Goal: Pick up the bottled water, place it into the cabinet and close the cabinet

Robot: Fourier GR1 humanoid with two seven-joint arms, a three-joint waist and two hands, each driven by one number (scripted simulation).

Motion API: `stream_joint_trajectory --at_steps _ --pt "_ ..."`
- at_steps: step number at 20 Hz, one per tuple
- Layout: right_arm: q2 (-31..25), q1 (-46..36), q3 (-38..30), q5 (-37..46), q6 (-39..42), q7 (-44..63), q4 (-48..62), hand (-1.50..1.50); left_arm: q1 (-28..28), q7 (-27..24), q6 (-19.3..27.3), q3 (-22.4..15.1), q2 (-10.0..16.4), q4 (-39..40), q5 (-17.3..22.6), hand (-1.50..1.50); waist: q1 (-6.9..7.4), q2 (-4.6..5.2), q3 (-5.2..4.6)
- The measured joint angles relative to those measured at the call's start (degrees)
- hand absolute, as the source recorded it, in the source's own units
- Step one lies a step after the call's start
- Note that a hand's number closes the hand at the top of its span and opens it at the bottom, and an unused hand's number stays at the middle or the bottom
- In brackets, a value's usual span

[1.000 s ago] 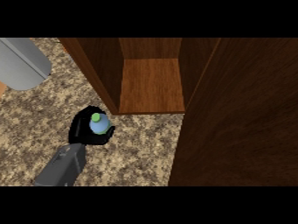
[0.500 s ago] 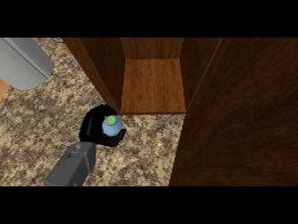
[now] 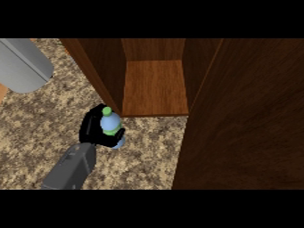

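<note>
The bottled water (image 3: 112,125) is gripped by the left hand (image 3: 90,128), whose black fingers are curled round its pale blue body from the 9 o'clock side. Only 1 arm is seen: its grey forearm (image 3: 70,168) enters from the lower edge at about 7 o'clock and is slanted up toward 1 o'clock. The bottle's green cap (image 3: 106,110) is pointed toward 12 o'clock and is shown just beside the front lower corner of the left wall of the cabinet (image 3: 155,87). The bottle is held over the speckled counter (image 3: 32,133), outside the cabinet, at about 7 o'clock from the open compartment. Whether the cap touches the cabinet wall cannot be told. The compartment's wooden floor is seen at about 1 o'clock from the hand, and nothing is seen standing on it. The cabinet door (image 3: 256,124) is swung open and fills the view's 3 o'clock side. A grey rounded object (image 3: 14,62) is seen at 10 o'clock, well apart from the hand.
</note>
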Motion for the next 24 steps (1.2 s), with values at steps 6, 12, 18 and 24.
stream_joint_trajectory --at_steps 6,12,18,24 --pt "0.6 0.4 -3.6 -2.8 2.6 -0.9 1.3 -1.50 0.1 1.8 2.4 -3.1 0.9 -0.6 4.6 1.50 -0.69 -0.16 0.12" --pt "1.2 0.0 -5.3 -5.3 5.3 -2.3 3.3 -1.50 0.4 2.9 5.2 -5.7 2.0 -1.2 7.7 1.50 -1.76 -0.28 0.30" --pt "1.1 -0.9 -7.9 -9.6 7.4 -3.1 4.9 -1.50 0.9 3.5 8.6 -7.5 2.6 -2.3 10.4 1.50 -2.57 -0.36 0.47" --pt "0.5 -1.2 -10.7 -14.2 9.6 -4.0 6.4 -1.50 0.5 4.4 14.8 -9.0 3.1 -2.8 10.8 1.50 -3.20 -0.44 0.74"
